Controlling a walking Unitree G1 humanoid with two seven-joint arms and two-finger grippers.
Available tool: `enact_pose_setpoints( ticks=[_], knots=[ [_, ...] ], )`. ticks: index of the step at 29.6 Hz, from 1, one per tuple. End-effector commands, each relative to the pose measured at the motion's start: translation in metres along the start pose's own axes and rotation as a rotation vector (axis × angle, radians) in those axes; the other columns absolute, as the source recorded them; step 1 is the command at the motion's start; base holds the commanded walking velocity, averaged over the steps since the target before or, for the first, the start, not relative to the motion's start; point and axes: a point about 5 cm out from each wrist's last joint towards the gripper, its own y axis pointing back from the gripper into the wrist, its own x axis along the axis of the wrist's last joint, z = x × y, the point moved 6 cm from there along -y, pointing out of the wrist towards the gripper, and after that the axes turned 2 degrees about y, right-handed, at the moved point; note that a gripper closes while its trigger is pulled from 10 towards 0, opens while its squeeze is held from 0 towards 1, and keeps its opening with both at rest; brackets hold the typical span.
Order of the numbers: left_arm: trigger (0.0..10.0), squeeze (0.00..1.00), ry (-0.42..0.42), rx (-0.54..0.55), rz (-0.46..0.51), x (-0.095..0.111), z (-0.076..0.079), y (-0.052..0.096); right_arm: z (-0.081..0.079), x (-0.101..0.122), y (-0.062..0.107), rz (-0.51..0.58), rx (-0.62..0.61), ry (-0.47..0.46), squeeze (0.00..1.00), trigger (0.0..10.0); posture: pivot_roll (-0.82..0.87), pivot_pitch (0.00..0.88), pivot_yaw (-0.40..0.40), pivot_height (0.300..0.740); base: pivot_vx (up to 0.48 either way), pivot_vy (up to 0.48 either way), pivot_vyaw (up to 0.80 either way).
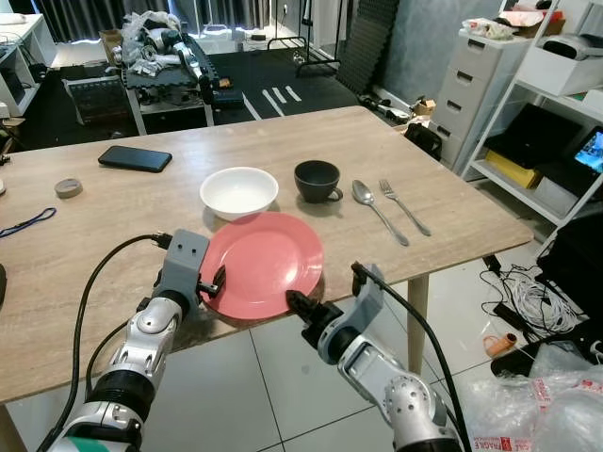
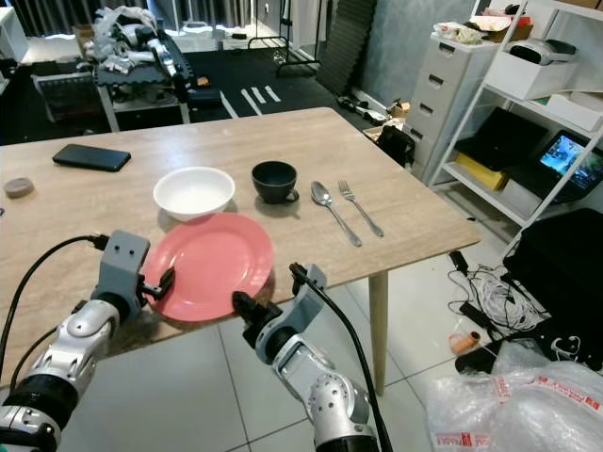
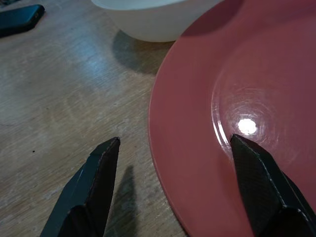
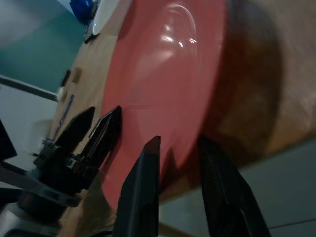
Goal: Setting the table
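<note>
Plate [image 1: 262, 264]: pink/salmon, round, glossy, shallow rim with a light glare in the well, lying flat at the near edge of the wooden tabletop [image 1: 85, 264], lower centre of the head frames, its near rim just inside the edge.

Left tool [image 1: 218, 281] at the plate's left rim, fingers apart; wrist view shows one fingertip [image 3: 101, 170] over bare wood and the other over the plate, so the rim sits between them. Not clamped.

Right tool [image 1: 294, 303] at the near rim from below the tabletop edge, fingers [image 4: 143, 192] apart with the rim in the gap. Contact not clear.

White bowl [image 1: 239, 190] just behind the plate, close to its far rim. Dark cup [image 1: 317, 180] right of the bowl, handle to the right. Spoon [image 1: 377, 210] and fork [image 1: 405, 207] side by side right of the cup, centre right of frame.

Black phone [image 1: 135, 158] upper left, well apart. Tape roll [image 1: 68, 187] at the far left.
</note>
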Motion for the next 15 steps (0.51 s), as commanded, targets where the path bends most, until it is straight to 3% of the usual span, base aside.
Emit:
enact_pose_setpoints(
  ticks=[1,2,3,4,8,12,13,14,15],
  knots=[
    [10.0,0.00,-0.011,-0.044,-0.316,-0.097,0.017,0.031,-0.049,-0.001,-0.008,0.049,0.097,0.047,0.00,10.0,0.09,0.274,0.041,0.740,0.000,0.000,0.00],
    [10.0,0.00,-0.011,-0.044,-0.316,-0.097,0.017,0.031,-0.049,-0.001,-0.008,0.049,0.097,0.047,0.00,10.0,0.09,0.274,0.041,0.740,0.000,0.000,0.00],
    [10.0,0.00,-0.010,-0.048,-0.315,-0.097,0.018,0.031,-0.057,0.014,-0.006,0.105,0.123,0.119,0.00,10.0,0.08,0.276,0.041,0.740,0.000,0.000,0.00],
    [10.0,0.00,-0.010,-0.050,-0.315,-0.097,0.019,0.031,-0.063,0.020,-0.005,0.122,0.147,0.127,0.00,10.0,0.08,0.275,0.041,0.740,0.000,0.000,0.00],
    [10.0,0.00,-0.009,-0.055,-0.315,-0.098,0.020,0.032,-0.080,0.026,-0.001,0.132,0.230,0.099,0.00,10.0,0.08,0.268,0.041,0.740,0.000,0.000,0.00],
    [10.0,0.00,-0.008,-0.058,-0.313,-0.098,0.022,0.032,-0.085,0.009,-0.002,0.065,0.266,0.060,0.00,10.0,0.08,0.249,0.041,0.740,0.000,0.000,0.00],
    [10.0,0.00,-0.007,-0.059,-0.309,-0.098,0.022,0.032,-0.083,-0.006,-0.004,0.008,0.262,0.049,0.00,10.0,0.09,0.242,0.038,0.740,0.000,0.000,0.00],
    [10.0,0.00,-0.008,-0.059,-0.306,-0.097,0.022,0.032,-0.080,-0.019,-0.007,-0.038,0.245,0.040,0.39,10.0,0.09,0.240,0.036,0.740,0.000,0.000,0.00],
    [10.0,0.00,-0.007,-0.057,-0.303,-0.097,0.022,0.032,-0.077,-0.029,-0.008,-0.068,0.239,0.031,1.00,10.0,0.09,0.239,0.036,0.740,0.000,0.000,0.00]
  ],
)
